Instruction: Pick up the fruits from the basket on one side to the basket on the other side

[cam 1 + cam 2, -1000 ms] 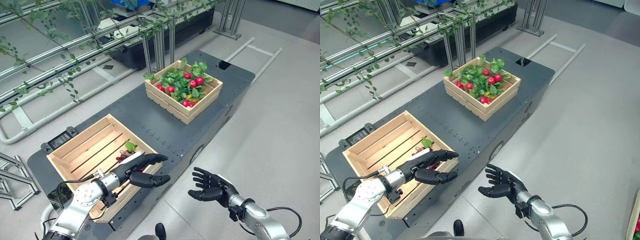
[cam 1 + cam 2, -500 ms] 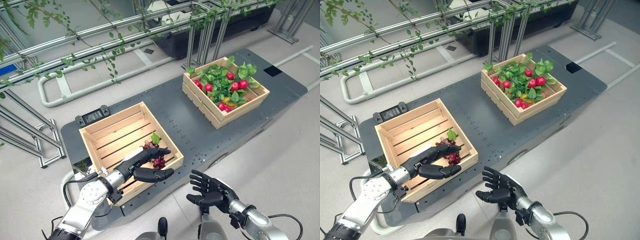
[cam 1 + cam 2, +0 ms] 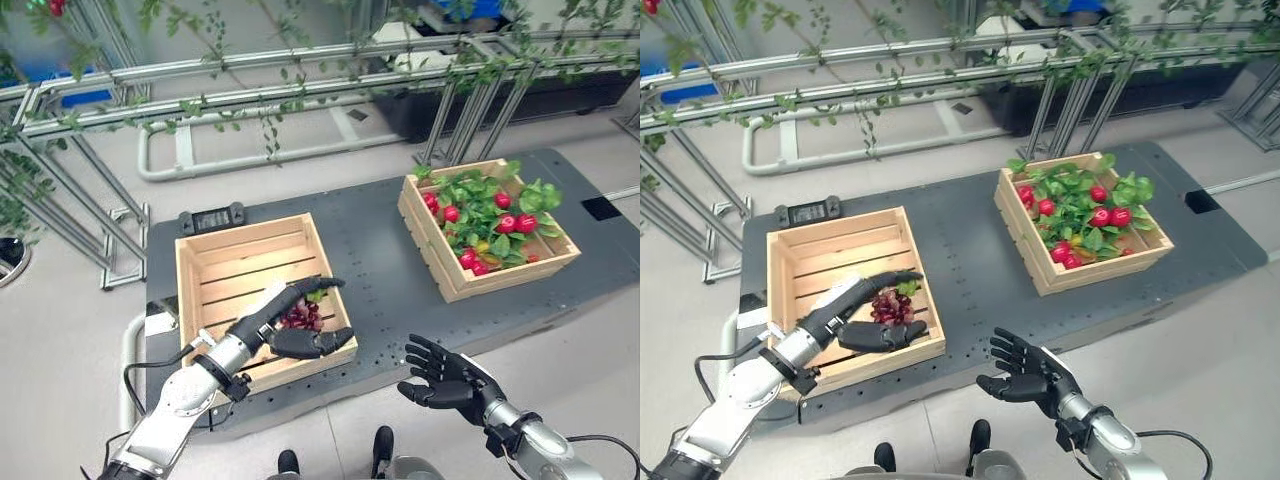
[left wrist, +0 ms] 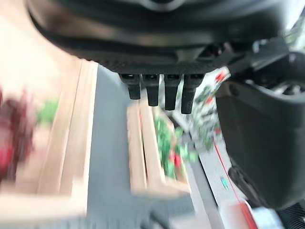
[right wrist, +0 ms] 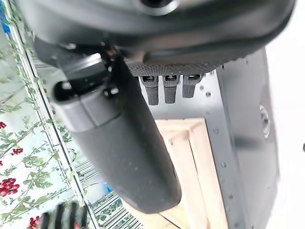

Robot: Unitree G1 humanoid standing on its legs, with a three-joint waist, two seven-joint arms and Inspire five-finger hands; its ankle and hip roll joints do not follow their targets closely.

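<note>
Since the frame a second ago the whole scene has swung in both eye views, so the camera has moved. Relative to its crate, the left hand (image 3: 272,325) sits about where it was, and the grape bunch (image 3: 299,316) shows more plainly between fingers and thumb.

Nearest: right hand (image 3: 1032,373), palm facing inward, off the near edge of the dark platform (image 3: 372,248). Fingers spread and slightly bent, holding nothing. Its forearm is cut off at the lower edge of the frame.

Next: left hand over the near right corner of the left crate (image 3: 196,278). Fingers (image 3: 305,289) stretched long above the bunch, thumb (image 3: 318,343) reaching under toward the crate's near wall. Fingers look relaxed rather than clamped. Whether they touch the grapes cannot be told. Left wrist view is blurred; fingers there point straight out.

Left crate: pale slatted wood, holding the dark red grape bunch with a green leaf (image 3: 906,288) beside it. Bunch lies on the slats at the near right corner, partly covered by the hand.

Farther, well apart on the same platform: right crate (image 3: 435,267), filled with green leaves (image 3: 483,205) and red fruits (image 3: 516,223). Fruits partly buried in leaves; count unclear.

Beyond: metal rails (image 3: 250,83) with trailing vines.
</note>
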